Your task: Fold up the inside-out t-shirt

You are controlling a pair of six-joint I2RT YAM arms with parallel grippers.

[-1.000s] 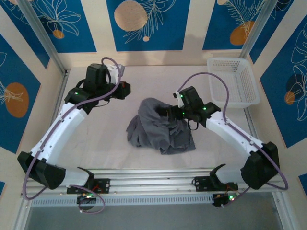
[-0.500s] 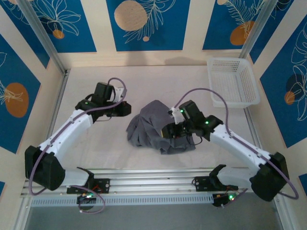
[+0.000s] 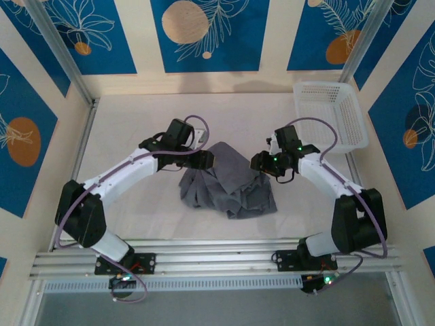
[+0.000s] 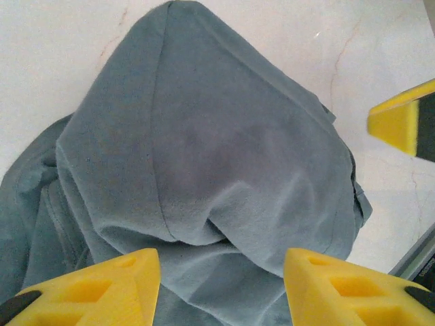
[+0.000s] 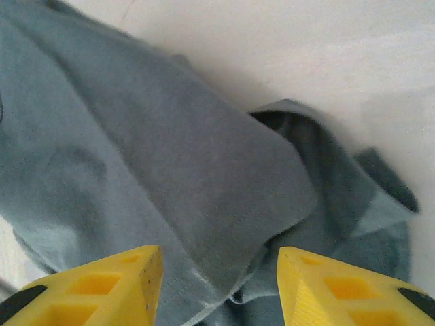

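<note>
Pale tabletop (image 3: 129,122), blue-patterned walls beyond. T-shirt (image 3: 230,182): crumpled slate-grey heap lying just ahead of left gripper (image 4: 221,275) and right gripper (image 5: 219,272), both with fingers spread, pinching nothing. Judged light, limp and unslippery; take it at the stitched hem (image 5: 262,231) nearest the right fingers.

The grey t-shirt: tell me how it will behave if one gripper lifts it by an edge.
The t-shirt lies crumpled in soft folds, so it will probably droop limply rather than hold shape. Its layers overlap loosely, so a pinch may take several at once. Its edge looks thin, so it is likely light.
</note>
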